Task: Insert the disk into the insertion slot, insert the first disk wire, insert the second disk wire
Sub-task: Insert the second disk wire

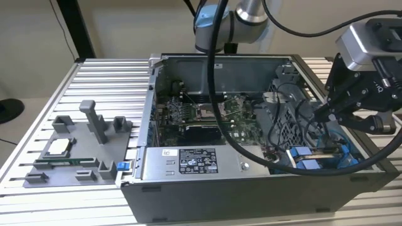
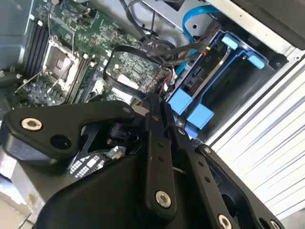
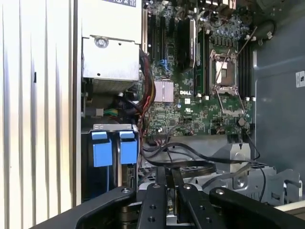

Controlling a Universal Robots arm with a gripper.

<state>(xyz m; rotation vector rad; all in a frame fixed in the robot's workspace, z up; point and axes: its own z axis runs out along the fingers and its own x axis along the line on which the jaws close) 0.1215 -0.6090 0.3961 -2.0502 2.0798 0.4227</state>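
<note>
Gripper (image 2: pixel 157 101) (fingers together) beside the insertion slot (image 2: pixel 240 82).

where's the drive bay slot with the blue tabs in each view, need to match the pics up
Exterior view: the insertion slot is in the case's near corner at the exterior view's right, next to the power-supply box.
Second wrist view: the insertion slot lies between the motherboard and the ribbed table.
First wrist view: the insertion slot sits near the power-supply box, by the case's edge.
Shared landmark: the processor socket.
</note>
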